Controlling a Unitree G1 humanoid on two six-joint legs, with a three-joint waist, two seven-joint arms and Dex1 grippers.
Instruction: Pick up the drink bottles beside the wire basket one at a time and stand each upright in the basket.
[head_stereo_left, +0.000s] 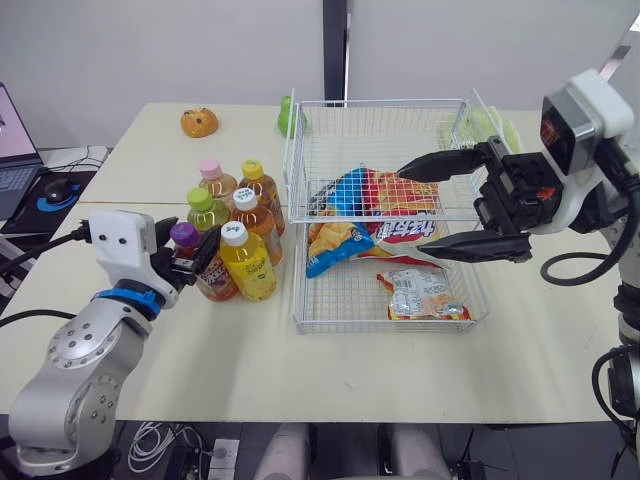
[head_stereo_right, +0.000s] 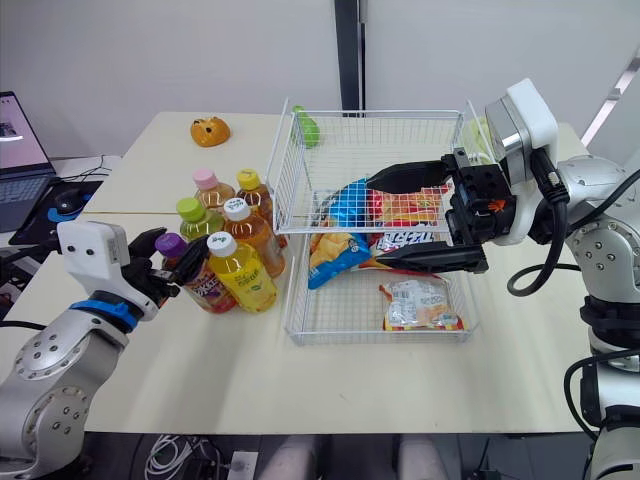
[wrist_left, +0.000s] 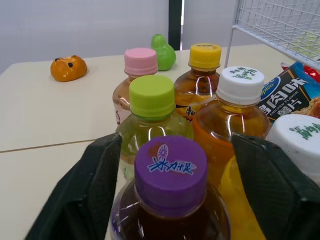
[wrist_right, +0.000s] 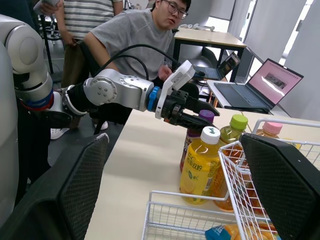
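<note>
My left hand (head_stereo_left: 186, 248) was spread, its two black fingers (wrist_left: 85, 190) flanking the purple-capped bottle (wrist_left: 171, 170) at cap height, with a gap showing on each side in the left wrist view. That bottle stood upright on the table (head_stereo_left: 350, 370) at the near left corner of a cluster of six bottles (head_stereo_left: 240, 215), all upright and packed close together just beside the left wall of the wire basket (head_stereo_left: 296, 180). My right hand (head_stereo_left: 410, 215) hung over the basket with its fingers wide apart, gripping nothing. Below it in the basket lay a crisp bag (head_stereo_left: 345, 240), and a small snack packet (head_stereo_left: 420, 295) lay nearer the front.
</note>
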